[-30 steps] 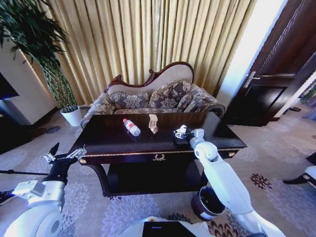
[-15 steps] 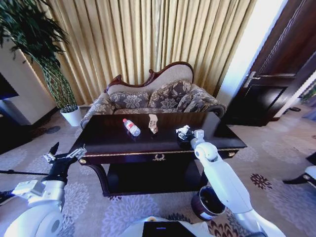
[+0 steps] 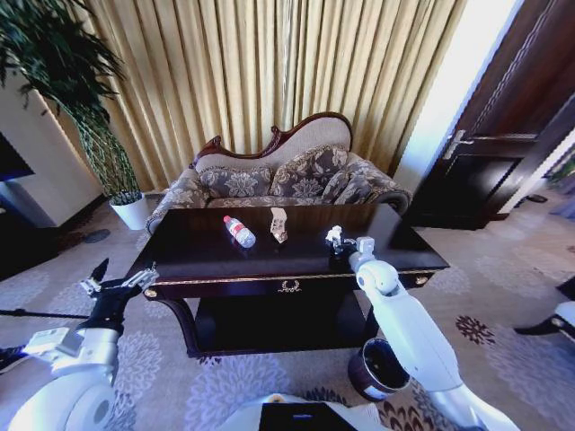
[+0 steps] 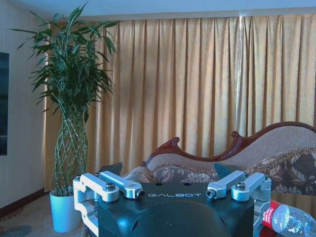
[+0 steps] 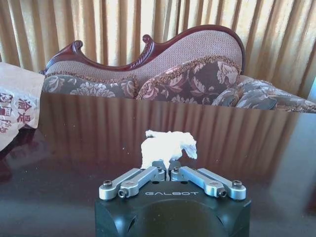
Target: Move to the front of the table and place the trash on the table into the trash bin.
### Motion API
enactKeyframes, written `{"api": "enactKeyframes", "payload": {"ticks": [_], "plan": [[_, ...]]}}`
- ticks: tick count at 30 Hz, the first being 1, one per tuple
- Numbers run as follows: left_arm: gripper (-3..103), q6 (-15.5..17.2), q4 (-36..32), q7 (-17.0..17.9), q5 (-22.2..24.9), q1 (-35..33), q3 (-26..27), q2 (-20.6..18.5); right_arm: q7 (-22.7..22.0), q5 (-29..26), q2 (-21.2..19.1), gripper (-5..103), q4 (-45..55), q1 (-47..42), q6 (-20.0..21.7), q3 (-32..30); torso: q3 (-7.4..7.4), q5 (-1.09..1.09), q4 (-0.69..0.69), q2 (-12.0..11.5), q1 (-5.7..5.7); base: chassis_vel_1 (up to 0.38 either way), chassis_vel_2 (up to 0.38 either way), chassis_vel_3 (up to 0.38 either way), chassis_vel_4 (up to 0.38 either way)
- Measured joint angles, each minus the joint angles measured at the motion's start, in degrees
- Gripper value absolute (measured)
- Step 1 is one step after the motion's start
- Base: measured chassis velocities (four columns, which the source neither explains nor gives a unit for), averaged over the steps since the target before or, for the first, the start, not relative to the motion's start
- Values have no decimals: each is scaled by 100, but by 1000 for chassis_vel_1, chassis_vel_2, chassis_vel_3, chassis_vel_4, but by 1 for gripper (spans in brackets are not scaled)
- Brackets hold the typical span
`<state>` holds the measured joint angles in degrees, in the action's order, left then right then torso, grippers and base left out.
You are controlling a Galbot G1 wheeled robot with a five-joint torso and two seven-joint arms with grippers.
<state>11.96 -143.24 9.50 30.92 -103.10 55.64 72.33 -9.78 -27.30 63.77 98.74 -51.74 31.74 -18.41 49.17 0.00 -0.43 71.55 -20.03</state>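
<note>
right gripper: the right gripper [image 3: 336, 239] is over the right part of the table [image 3: 198, 260], at the end of the white right arm that reaches forward from the robot. in the right wrist view the gripper [image 5: 166, 167] has its fingers [image 5: 157, 166] pressed together on a white crumpled scrap [image 5: 169, 146].
white scrap: it stands up from between the closed fingertips, above the dark glossy top. in the head view the scrap [image 3: 333, 234] is a small white spot at the tip of the arm. if it touches the table top, i cannot tell.
left gripper: the left gripper [image 3: 117, 279] hangs near the left front corner of the table, low and outside its edge, with the fingers spread apart. in the left wrist view the gripper [image 4: 168, 170] is also wide open and holds nothing.
bottle: the clear plastic bottle [image 3: 239, 231] lies on its side on the middle of the table top; its red and white label shows. in the left wrist view a part of the bottle [image 4: 288, 219] is at the corner.
tan wrapper: the crumpled wrapper [image 3: 278, 224] stands just beside the bottle, to its right, between the bottle and the right gripper. the right wrist view shows the wrapper [image 5: 16, 104] at the edge, with printed characters.
trash bin: the dark round trash bin [image 3: 377, 369] is on the carpet in front of the table's right end, under the right arm, well below the table top.
behind the table: a patterned sofa [image 3: 278, 175] and gold curtains [image 3: 269, 72].
</note>
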Motion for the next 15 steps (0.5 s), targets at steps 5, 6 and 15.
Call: {"api": "enactKeyframes", "payload": {"ticks": [5, 6, 15], "plan": [[100, -14, 0, -1, -1, -1, 1, 11, 4, -45, -2, 0, 86, -49, -133, -67, 0, 0, 1, 0, 0, 0, 0, 0, 0], [100, -15, 0, 0, -2, -1, 0, 14, 5, -82, -2, 0, 172, -99, -222, -117, 0, 0, 1, 0, 0, 0, 0, 0, 0], [100, -19, 0, 6, 2, 9, -8, 18, 23, -435, -11, 0, 1067, -875, -925, -686, 0, 0, 0, 0, 0, 0, 0, 0, 0]]}}
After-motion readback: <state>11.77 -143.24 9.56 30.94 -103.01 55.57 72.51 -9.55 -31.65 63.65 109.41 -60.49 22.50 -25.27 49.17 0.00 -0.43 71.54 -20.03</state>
